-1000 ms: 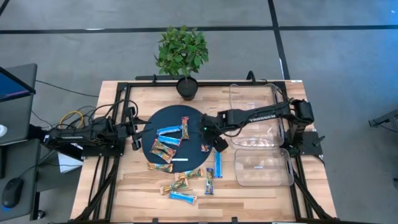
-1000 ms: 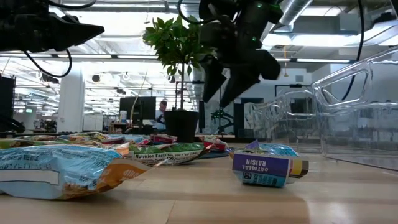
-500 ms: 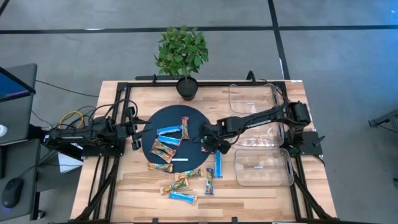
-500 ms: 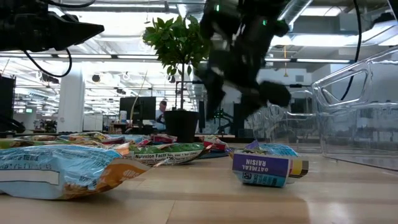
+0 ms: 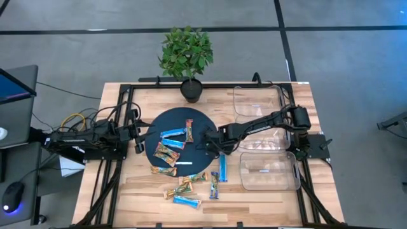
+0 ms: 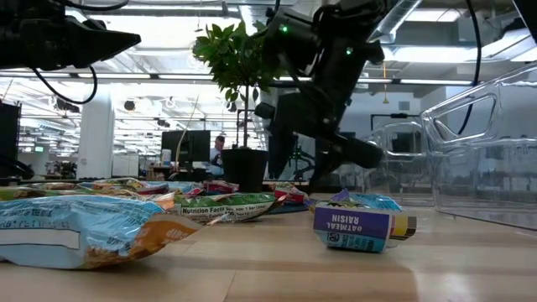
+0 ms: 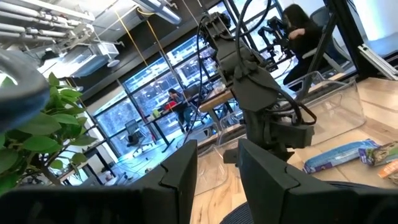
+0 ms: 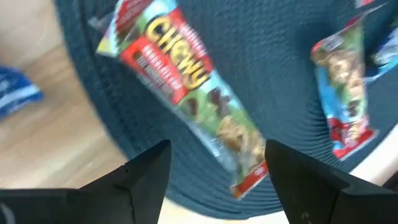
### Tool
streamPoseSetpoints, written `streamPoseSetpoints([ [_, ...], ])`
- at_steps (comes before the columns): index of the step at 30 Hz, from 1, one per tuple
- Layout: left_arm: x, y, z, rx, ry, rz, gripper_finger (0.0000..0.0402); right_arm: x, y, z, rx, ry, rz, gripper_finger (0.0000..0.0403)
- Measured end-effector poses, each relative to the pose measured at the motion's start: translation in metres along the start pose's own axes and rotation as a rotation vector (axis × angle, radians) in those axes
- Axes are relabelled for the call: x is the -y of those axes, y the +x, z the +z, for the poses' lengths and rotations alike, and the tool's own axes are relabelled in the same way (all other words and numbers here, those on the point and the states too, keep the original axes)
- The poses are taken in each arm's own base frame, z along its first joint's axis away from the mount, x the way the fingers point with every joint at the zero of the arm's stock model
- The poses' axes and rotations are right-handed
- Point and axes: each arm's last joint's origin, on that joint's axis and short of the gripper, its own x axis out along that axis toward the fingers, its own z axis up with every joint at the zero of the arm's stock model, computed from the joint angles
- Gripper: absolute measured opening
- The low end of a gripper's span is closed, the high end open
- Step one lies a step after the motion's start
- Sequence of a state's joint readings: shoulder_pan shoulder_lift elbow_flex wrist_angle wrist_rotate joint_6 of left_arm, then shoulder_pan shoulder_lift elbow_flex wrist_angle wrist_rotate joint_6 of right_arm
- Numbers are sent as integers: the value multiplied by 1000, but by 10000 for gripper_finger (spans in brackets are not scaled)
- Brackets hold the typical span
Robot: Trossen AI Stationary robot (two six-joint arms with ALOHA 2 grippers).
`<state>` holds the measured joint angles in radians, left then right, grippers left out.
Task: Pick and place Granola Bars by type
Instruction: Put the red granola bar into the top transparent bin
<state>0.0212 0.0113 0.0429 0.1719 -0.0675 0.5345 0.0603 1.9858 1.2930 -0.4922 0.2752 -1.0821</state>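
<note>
Hovering wide open and empty, the right hand (image 8: 214,177) straddles a red granola bar (image 8: 186,87).

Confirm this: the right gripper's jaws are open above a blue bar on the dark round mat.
Not blue. The right wrist view shows the right gripper, jaws open, above a red Chewy bar on the dark round mat.

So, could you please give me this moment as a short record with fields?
surface: wooden table with a dark round mat
right gripper: open, low over the mat's right edge, above a red granola bar
left gripper: waiting at the mat's left edge, holding nothing
bins: three clear bins on the right
other bars: scattered on the mat and the wood
</note>
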Motion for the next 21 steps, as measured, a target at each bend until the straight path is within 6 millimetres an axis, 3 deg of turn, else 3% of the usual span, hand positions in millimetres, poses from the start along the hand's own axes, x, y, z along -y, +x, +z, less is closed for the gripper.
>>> streamPoseSetpoints([
  [11,0,0,0,-1,-7,0,112,13,-10,7,81,62,-13,252],
  [21,0,0,0,-1,-7,0,112,13,-7,-2,52,109,26,170],
])
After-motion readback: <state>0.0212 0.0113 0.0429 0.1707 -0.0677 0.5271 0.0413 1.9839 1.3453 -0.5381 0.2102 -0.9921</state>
